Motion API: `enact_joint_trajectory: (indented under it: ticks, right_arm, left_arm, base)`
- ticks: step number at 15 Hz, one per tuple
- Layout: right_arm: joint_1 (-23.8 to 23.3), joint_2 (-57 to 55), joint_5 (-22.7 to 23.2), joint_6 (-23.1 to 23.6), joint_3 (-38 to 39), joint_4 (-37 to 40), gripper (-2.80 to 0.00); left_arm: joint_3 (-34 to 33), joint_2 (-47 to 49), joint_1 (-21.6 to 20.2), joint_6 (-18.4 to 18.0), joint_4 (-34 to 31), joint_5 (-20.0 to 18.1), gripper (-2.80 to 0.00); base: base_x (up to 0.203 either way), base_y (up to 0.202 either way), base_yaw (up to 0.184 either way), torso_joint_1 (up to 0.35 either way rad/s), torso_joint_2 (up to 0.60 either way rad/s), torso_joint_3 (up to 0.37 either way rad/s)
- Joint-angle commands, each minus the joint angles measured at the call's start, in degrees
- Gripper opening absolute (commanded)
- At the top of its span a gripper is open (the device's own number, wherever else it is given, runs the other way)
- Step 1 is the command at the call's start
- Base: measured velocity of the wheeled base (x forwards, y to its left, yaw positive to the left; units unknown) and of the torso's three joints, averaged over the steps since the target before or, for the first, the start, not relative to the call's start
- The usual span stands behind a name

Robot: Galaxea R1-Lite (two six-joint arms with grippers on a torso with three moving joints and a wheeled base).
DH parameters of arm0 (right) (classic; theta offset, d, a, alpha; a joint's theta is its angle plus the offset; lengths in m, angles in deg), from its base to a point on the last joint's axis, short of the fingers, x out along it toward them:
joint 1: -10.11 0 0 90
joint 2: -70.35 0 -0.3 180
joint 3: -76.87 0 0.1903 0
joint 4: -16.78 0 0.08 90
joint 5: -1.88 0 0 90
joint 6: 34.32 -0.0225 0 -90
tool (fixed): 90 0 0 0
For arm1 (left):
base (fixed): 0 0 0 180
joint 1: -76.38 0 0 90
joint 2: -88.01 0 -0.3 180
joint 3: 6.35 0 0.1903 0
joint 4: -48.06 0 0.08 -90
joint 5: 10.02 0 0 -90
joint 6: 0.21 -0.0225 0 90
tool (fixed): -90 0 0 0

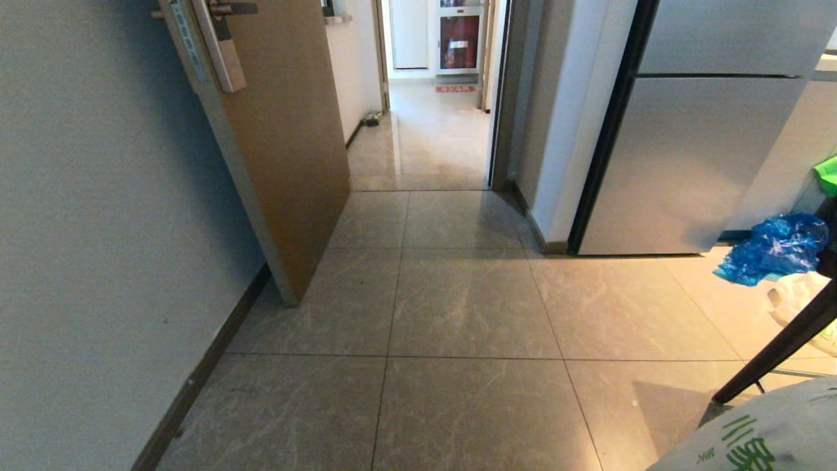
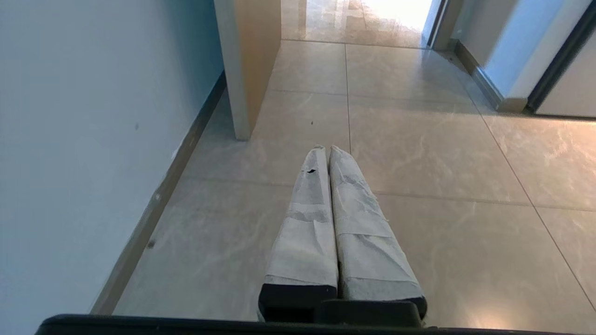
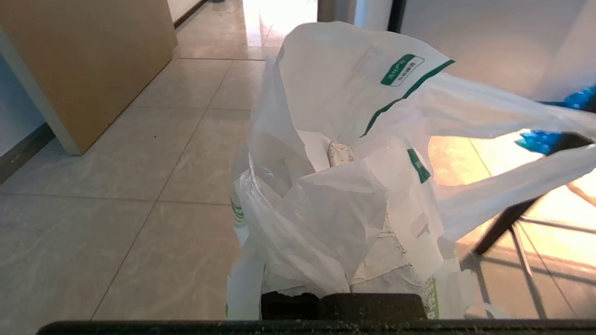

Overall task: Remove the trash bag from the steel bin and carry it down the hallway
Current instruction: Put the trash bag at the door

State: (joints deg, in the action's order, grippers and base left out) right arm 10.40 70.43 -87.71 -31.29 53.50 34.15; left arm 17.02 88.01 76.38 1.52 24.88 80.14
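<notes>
The trash bag (image 1: pixel 765 432) is white crinkly plastic with green print and shows at the head view's bottom right corner. In the right wrist view the trash bag (image 3: pixel 344 93) billows up around my right gripper (image 3: pixel 342 156), which is shut on its plastic; the film hides most of both taped fingers. My left gripper (image 2: pixel 326 149) hangs over the bare floor tiles, shut and holding nothing. The hallway (image 1: pixel 431 137) runs ahead through the doorway, its glossy tiles leading to a red fire cabinet (image 1: pixel 459 42) and a red mat (image 1: pixel 455 88). The steel bin is out of view.
An open wooden door (image 1: pixel 281 131) juts out from the left wall. A steel fridge (image 1: pixel 686 157) stands on the right. A blue plastic bag (image 1: pixel 775 248) and a slanted black leg (image 1: pixel 778 347) sit at the right edge.
</notes>
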Motion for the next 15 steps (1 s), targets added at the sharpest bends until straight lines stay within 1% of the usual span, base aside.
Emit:
enact_joint_trajectory:
  ticks: [1,15]
  right_arm:
    - [0.0,-0.1,0.0,0.1,2.3,-0.1,-2.8]
    - [0.0,-0.1,0.0,0.1,2.3,-0.1,-2.8]
  left_arm:
    - [0.0,0.0,0.0,0.0,0.0,0.0,-2.8]
    - [-0.1,0.0,0.0,0.0,0.0,0.0,-2.8]
  base:
    - [0.192,0.0,0.005,0.002,0.0,0.003]
    - [0.192,0.0,0.001,0.002,0.0,0.001]
